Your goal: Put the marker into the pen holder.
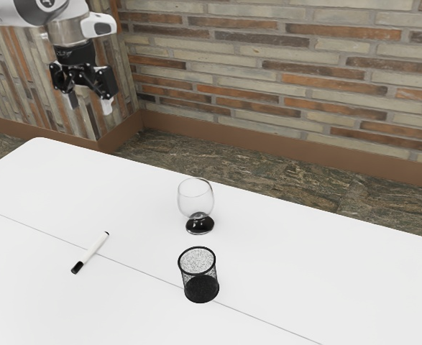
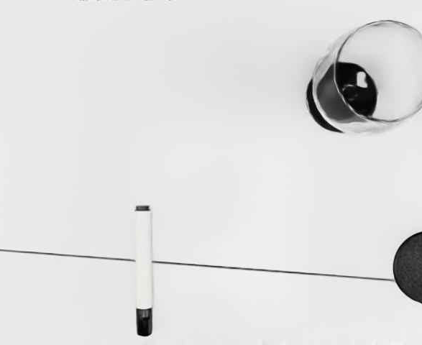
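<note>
Well, up above the far end of the table went the opening picture: the black two-finger gripper (image 1: pixel 88 103) hung high in the air, its fingers spread apart with nothing between them; below it stretched the smooth white table (image 1: pixel 282 280) with a thin dark seam, and there lay the prize, the slim white marker with the black cap (image 1: pixel 90 252), flat on its side across that seam, touching neither vessel; well apart from it, over towards the exterior view's right, stood the black wire-mesh pen holder (image 1: pixel 200 277), upright, mouth up, right on the same seam; and behind it, nearer the brick wall (image 1: pixel 290 65), stood the clear round glass on a black foot (image 1: pixel 196 200), empty and close enough to matter!

So the step in hand looked to be the approach, with the grasp and delivery all to play for; the next move called for a descent over the white barrel, one finger to each side, then a gentle squeeze; a careless nudge could have set it rolling; later, it needed tipping upright, clear of that glass.
</note>
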`<state>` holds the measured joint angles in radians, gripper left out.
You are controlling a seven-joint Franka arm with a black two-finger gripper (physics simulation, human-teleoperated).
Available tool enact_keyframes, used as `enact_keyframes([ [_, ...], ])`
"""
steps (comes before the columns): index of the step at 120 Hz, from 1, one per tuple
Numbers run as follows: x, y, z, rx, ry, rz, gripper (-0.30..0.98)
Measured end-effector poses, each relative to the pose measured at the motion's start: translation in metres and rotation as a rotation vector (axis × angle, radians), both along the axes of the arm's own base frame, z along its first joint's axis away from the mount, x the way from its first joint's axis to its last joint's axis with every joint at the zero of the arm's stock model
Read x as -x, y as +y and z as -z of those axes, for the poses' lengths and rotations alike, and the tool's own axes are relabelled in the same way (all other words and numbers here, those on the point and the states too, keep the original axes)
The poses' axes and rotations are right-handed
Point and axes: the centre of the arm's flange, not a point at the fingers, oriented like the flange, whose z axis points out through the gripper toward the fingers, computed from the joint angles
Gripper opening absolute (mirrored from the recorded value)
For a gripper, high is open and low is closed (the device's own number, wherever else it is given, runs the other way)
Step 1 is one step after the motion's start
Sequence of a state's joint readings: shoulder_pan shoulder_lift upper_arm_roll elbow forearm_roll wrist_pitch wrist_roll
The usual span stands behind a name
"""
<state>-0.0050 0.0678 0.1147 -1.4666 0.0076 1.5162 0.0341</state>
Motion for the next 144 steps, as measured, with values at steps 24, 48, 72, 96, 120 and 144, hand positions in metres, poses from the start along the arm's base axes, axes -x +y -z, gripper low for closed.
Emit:
enact_keyframes([
  [24,-0.001,-0.011,0.001,-0.002,0.01,0.027,0.69],
  [48,0.02,-0.008,0.183,0.018,0.187,0.026,0.69],
  [72,0.041,0.001,0.259,0.013,0.148,0.032,0.69],
  [96,0.074,0.024,0.311,0.016,0.108,0.046,0.69],
  [120,0.084,0.043,0.335,-0.008,0.054,0.112,0.69],
  [144,0.058,0.047,0.349,-0.026,0.036,0.175,0.69],
])
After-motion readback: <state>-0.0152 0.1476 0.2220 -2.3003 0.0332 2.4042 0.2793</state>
